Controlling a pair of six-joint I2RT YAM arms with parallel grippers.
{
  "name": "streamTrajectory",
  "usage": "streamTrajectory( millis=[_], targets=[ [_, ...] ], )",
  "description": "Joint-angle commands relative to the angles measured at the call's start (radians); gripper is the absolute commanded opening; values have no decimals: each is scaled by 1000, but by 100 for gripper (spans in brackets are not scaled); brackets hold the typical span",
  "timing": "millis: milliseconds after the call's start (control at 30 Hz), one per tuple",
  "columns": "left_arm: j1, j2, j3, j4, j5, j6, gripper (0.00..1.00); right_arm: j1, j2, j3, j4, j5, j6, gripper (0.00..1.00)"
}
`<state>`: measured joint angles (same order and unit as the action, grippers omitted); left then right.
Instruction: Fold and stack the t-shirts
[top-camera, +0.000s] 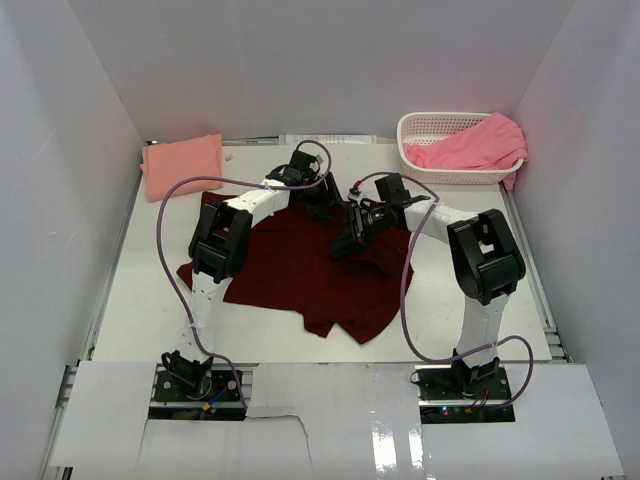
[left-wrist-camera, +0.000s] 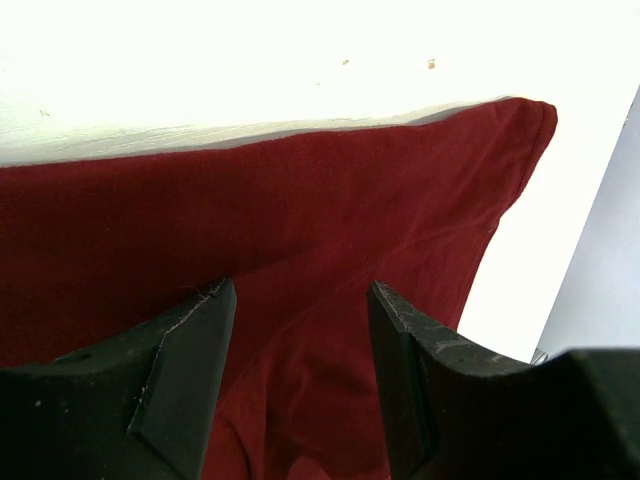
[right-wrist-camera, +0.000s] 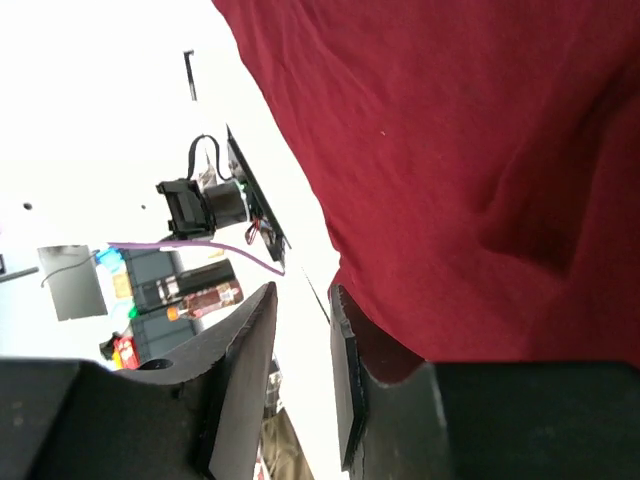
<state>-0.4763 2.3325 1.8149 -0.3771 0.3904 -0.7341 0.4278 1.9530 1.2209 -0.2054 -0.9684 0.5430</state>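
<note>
With the maroon t-shirt (top-camera: 300, 265) lying rumpled on the bench (top-camera: 140, 290), the left claw (left-wrist-camera: 300, 290) open near its far edge and the right claw (right-wrist-camera: 302, 290) slightly parted and empty above the cloth, square both claws on matching corners before you fold.

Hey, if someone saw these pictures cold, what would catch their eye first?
Most likely the dark maroon t-shirt, lying rumpled across the middle of the table. Next, the brighter pink t-shirt spilling over the white basket at the far right corner, and the salmon-peach t-shirt folded at the far left corner.
</note>
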Motion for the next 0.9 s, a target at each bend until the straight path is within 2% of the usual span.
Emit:
streamTrajectory(
  millis=[0, 33, 67, 167, 233, 333, 567, 667, 867],
  targets=[
    [-1, 5, -19, -45, -12, 7, 67, -3, -83, 43, 37, 18, 29, 35],
    [2, 4, -19, -45, -7, 6, 67, -3, -104, 75, -32, 86, -18, 35],
    [4, 4, -22, -45, -2, 4, 66, 0, -112, 145, -174, 235, -111, 35],
    [5, -2, -23, -45, 7, 4, 67, -1, -120, 216, -306, 415, -214, 35],
    [5, -7, -19, -45, 13, 1, 66, 0, -103, 241, -363, 479, -253, 35],
    [5, -13, -14, -45, 18, 2, 67, 8, -115, 204, -373, 531, -294, 35],
    [10, -15, -5, -55, 15, 16, 67, 161, -199, 134, -422, 816, -371, 36],
    [19, -12, -6, -62, 24, 19, 67, 222, -230, 111, -434, 878, -370, 42],
    [19, -2, -9, -63, 39, 12, 67, 284, -201, 114, -442, 955, -353, 43]
  ],
)
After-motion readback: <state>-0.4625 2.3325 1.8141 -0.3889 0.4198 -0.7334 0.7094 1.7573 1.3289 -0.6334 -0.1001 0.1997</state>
